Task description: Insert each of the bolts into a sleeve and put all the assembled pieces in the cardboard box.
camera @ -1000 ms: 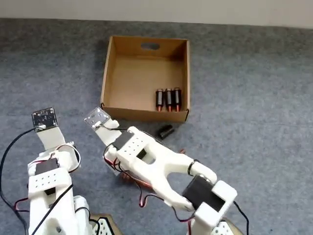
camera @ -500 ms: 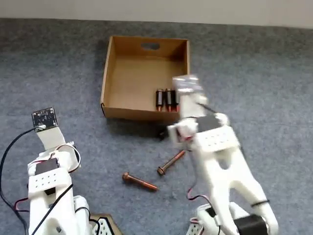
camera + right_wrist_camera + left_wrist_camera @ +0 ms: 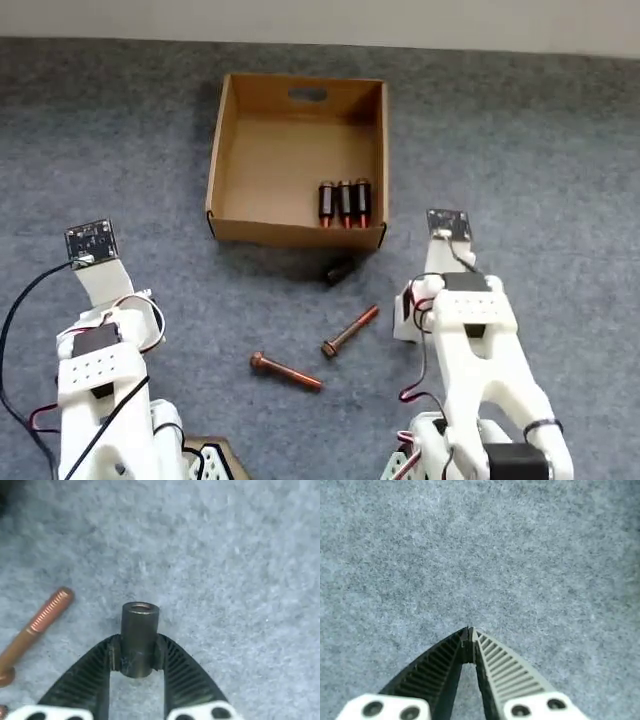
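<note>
Swinging back from the left of the middle, my right arm [image 3: 478,345] now sits toward the near right corner of the surface [image 3: 560,150], and both bolts it covered a second ago lie uncovered.

The fingers of my right gripper [image 3: 137,655] are clamped on a sleeve [image 3: 140,630]. It is a short, dark cylinder, and its hollow end points away from my wrist.

Count time! Two sleeves: the one I hold, and a second sleeve [image 3: 338,270] lying just in front of the front wall of the cardboard box [image 3: 222,150].

Two copper-coloured bolts lie loose near the middle of the surface, toward its near edge. The first bolt [image 3: 350,331] is beside my right arm, and the second bolt [image 3: 286,371] is further left.

Three assembled pieces [image 3: 344,203] lie side by side in the box's front right corner. The box itself stands toward the far edge.

My left arm [image 3: 98,345] hasn't budged and sits by the near left corner. The tips of my left gripper [image 3: 470,635] are pressed together with nothing between them.
</note>
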